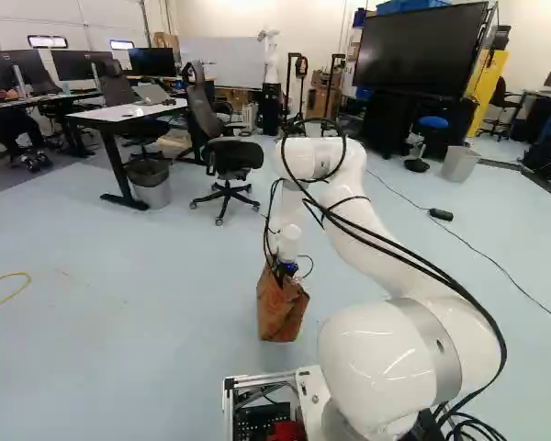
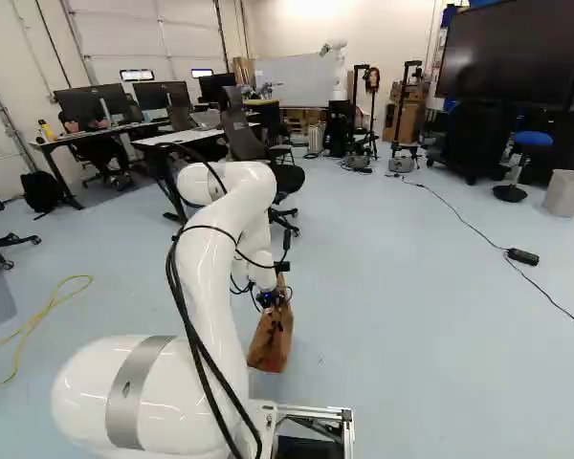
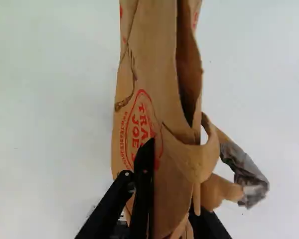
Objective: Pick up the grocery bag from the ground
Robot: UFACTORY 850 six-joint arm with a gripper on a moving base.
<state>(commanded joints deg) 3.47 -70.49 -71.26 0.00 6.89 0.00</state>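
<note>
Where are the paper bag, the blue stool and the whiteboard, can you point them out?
Paper bag (image 1: 280,314): left base view, lower part.
Blue stool (image 2: 533,140): right base view, seat.
Whiteboard (image 1: 216,60): left base view, board's middle.

With twelve o'clock straight ahead of the base, the counts are one arm (image 1: 386,354), one gripper (image 1: 285,270), one grocery bag (image 1: 280,312), one whiteboard (image 2: 297,80) and another robot (image 2: 338,72) at twelve; two wastebaskets (image 1: 152,191), at eleven and one; one large screen (image 1: 418,55) and one stool (image 1: 418,165) at one; one yellow cable (image 2: 46,311) at ten.
</note>
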